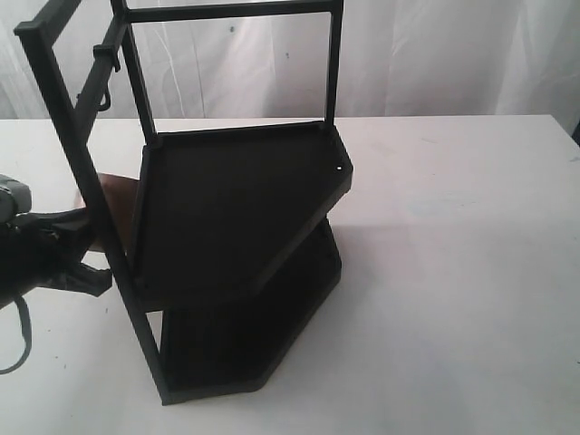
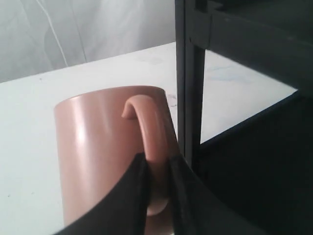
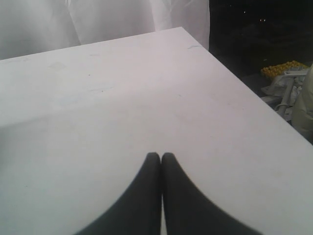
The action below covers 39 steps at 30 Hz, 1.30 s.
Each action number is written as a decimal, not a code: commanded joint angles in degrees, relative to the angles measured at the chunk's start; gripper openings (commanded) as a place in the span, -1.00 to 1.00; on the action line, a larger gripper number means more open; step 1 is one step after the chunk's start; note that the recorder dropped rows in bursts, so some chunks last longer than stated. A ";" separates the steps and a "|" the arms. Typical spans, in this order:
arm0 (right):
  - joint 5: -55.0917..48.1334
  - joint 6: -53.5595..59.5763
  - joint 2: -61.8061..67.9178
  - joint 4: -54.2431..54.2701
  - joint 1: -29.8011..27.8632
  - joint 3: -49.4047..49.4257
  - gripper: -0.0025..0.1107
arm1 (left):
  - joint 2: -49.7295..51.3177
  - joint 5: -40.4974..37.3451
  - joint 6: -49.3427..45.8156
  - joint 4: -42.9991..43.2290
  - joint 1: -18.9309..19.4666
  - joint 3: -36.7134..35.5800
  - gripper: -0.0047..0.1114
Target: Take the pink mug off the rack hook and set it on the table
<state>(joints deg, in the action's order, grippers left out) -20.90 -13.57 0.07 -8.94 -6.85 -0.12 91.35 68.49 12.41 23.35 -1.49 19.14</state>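
The pink mug [image 2: 102, 147] stands upright close beside a black upright bar [image 2: 190, 98] of the rack. My left gripper [image 2: 156, 164] is shut on the mug's handle [image 2: 146, 122], one finger on each side. In the exterior view the mug [image 1: 113, 195] shows as a brown patch at the far left, partly hidden behind the slanted bar of the rack [image 1: 236, 199], with the left gripper [image 1: 86, 249] beside it. Whether the mug's base touches the table [image 1: 453, 272] cannot be told. Above bare tabletop, my right gripper [image 3: 161, 155] is shut and holds nothing.
Black hooks [image 1: 111, 68] hang on the rack's upper left bar, well above the mug. A white curtain [image 1: 435, 54] backs the table. The table's corner and edge [image 3: 234, 78] drop off to a dark area with yellow clutter [image 3: 283, 68].
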 commanded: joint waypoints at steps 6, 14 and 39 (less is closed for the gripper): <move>0.42 -0.13 -0.07 0.00 0.20 0.12 -0.96 | 5.12 1.48 8.88 -12.24 0.11 1.60 -0.92; 0.42 -0.13 -0.07 0.00 0.20 0.12 -0.96 | 0.82 1.48 9.62 -10.46 0.11 1.60 -0.92; 0.42 -0.13 -0.07 0.00 0.20 0.12 -0.96 | 5.37 1.48 7.08 -0.02 0.11 3.69 -0.92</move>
<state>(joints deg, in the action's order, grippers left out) -20.90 -13.57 0.07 -8.94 -6.85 -0.12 96.98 68.62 19.33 22.56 -1.49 22.42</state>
